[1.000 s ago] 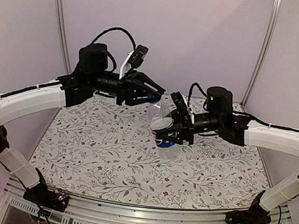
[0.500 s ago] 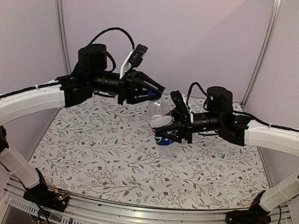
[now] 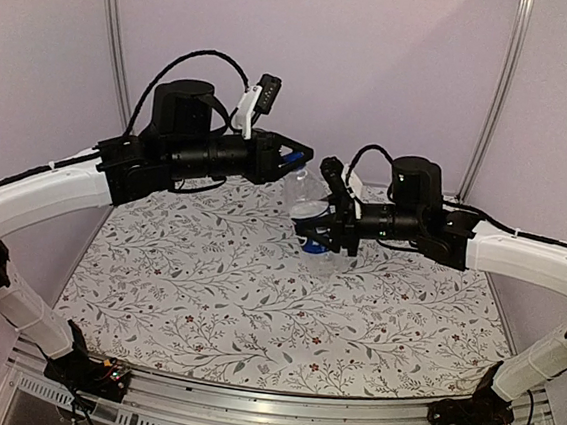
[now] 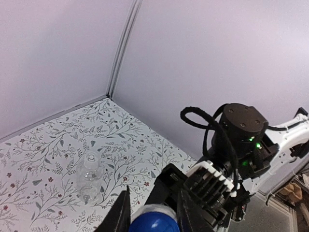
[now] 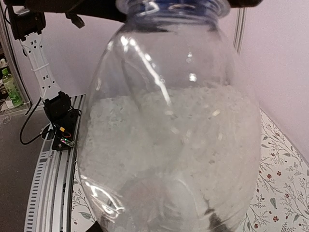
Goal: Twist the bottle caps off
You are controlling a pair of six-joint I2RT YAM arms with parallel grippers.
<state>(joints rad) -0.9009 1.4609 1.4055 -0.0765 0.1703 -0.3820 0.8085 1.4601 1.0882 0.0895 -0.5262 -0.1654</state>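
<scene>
Uncapping, grips set on both ends.
The left pincer pinches the blue cap at the top of the near-upright Pepsi bottle; the right pincer clamps its body below.

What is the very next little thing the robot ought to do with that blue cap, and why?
Probably rotate the left gripper to twist the blue cap loose. It is closed on the cap atop the Pepsi bottle, while the right gripper clamps the bottle's body, so the bottle looks braced for turning.
</scene>
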